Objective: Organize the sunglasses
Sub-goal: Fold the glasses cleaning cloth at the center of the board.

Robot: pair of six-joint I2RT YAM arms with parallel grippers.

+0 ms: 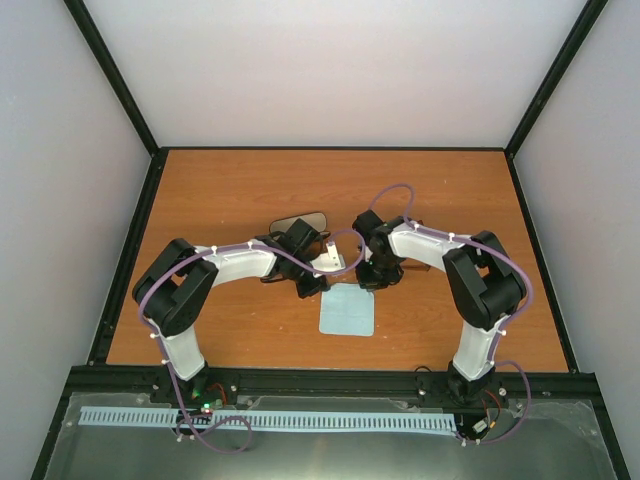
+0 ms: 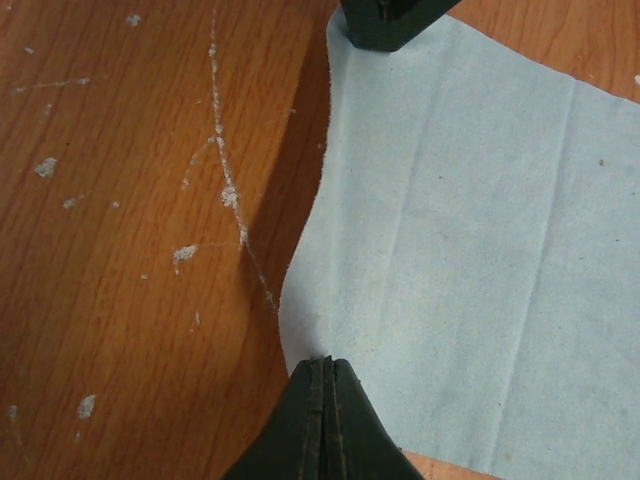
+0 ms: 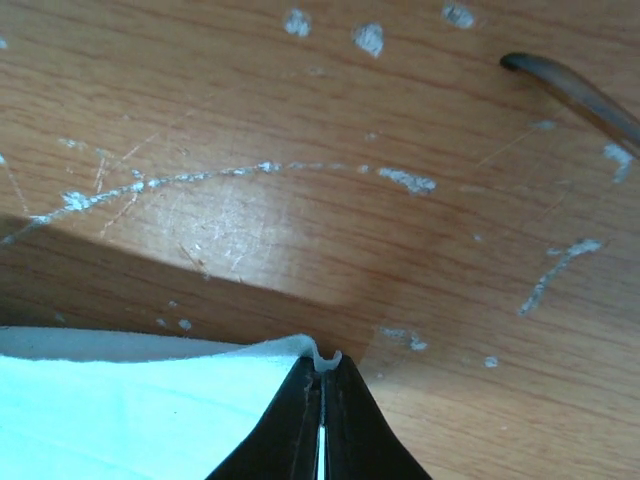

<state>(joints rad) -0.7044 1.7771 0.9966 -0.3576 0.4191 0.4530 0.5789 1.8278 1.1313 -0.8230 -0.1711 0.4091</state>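
Two robot arms meet at the middle of a scratched wooden tabletop (image 1: 230,190), each pinching the far edge of a pale blue cloth (image 2: 480,250). The left gripper (image 2: 322,372) has its jaws pressed together on one corner of that edge, and the fabric bows into a slight curve beside them. The right gripper (image 3: 322,372) has its jaws clamped on the opposite corner, with a small curl of cloth poking up between the tips. In the left wrist view the right gripper's dark tip enters at the top, cut off by the frame, where it meets the cloth's other corner.

Of the sunglasses (image 3: 580,95), only one thin dark brown temple arm shows plainly. It lies on bare wood near the right gripper, apart from the cloth, and runs out of the right wrist view at the upper right, so the lenses fall outside that picture. From above, the two wrists cover that stretch of tabletop, and the pair cannot be picked out with certainty among the dark parts. Behind the left wrist lies a black oblong glasses case (image 1: 297,221), its pale inside showing and its near side hidden by the arm.
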